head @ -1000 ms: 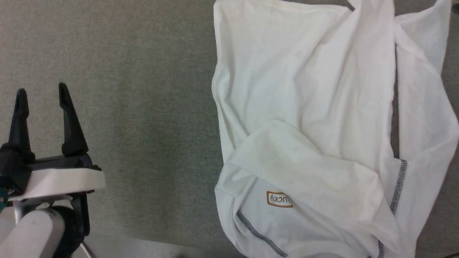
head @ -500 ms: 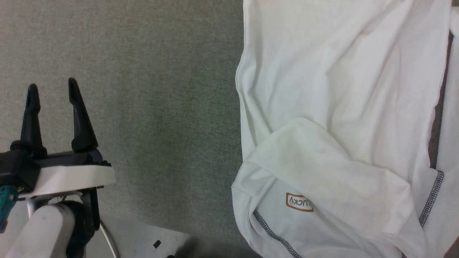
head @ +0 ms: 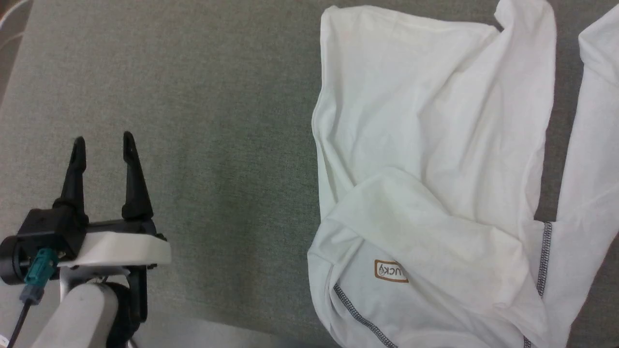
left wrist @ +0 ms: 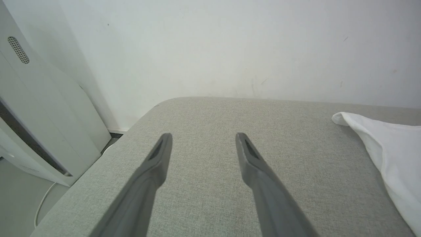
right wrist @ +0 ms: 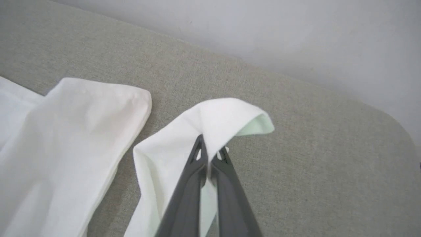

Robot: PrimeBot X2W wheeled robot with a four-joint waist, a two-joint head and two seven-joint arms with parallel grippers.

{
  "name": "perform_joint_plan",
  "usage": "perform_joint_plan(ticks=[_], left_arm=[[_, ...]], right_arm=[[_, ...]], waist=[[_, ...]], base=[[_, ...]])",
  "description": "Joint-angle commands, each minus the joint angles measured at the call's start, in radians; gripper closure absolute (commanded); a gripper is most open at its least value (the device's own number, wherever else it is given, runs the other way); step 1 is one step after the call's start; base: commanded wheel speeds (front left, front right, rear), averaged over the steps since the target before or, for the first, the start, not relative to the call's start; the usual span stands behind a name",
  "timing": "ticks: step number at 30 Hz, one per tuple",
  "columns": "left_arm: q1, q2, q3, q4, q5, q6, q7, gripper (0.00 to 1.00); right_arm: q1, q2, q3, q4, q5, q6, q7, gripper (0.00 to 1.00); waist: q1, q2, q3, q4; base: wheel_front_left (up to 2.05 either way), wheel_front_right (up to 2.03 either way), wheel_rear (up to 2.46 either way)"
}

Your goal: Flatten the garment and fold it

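The garment (head: 425,145), a white T-shirt with dark zigzag stitching and a brown-orange label (head: 390,270), lies crumpled on the right half of the grey padded surface (head: 193,121). A long strip of it (head: 590,145) runs down the far right. In the right wrist view my right gripper (right wrist: 211,146) is shut on a raised fold of the garment (right wrist: 213,115), lifted a little off the surface. My left gripper (head: 103,140) stands open at the lower left, well apart from the cloth. The left wrist view has my left gripper (left wrist: 203,136) over bare padding, with a garment corner (left wrist: 388,144) at the right.
A white wall (left wrist: 230,49) rises behind the padded surface, whose corners are rounded. A pale cabinet panel (left wrist: 39,115) stands past its left end, with a thin cable (left wrist: 41,204) on the floor below. Bare padding lies between my left gripper and the garment.
The head view has shifted, so the whole picture moved. The gap between the garment's body and its far-right strip has widened. My left gripper stays open.
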Motion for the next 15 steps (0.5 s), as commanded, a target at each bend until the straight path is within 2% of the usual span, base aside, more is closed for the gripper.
perform_joint_plan(ticks=[1,4,9,15], left_arm=[[0.02,-0.002,-0.005,0.009,0.004,-0.002,0.006,0.0],[0.04,0.003,-0.014,0.013,0.004,0.005,0.025,0.0],[0.073,0.019,-0.019,0.008,0.004,0.021,0.061,0.0],[0.099,0.04,-0.027,-0.009,0.004,0.033,0.104,0.0]], right_arm=[[0.026,-0.014,0.025,-0.024,0.028,-0.002,-0.03,1.0],[0.061,-0.037,0.083,-0.087,0.091,-0.002,-0.076,1.0],[0.124,-0.044,0.207,-0.237,0.185,-0.002,-0.082,1.0],[0.21,0.032,0.311,-0.402,0.272,-0.002,-0.055,1.0]], waist=[[-0.0001,0.0,-0.086,-0.038],[-0.0001,0.0,-0.139,-0.066],[-0.0001,0.0,-0.214,-0.108],[-0.0001,0.0,-0.288,-0.132]], base=[[0.0,0.0,0.0],[0.0,0.0,0.0],[0.0,0.0,0.0],[0.0,0.0,0.0]])
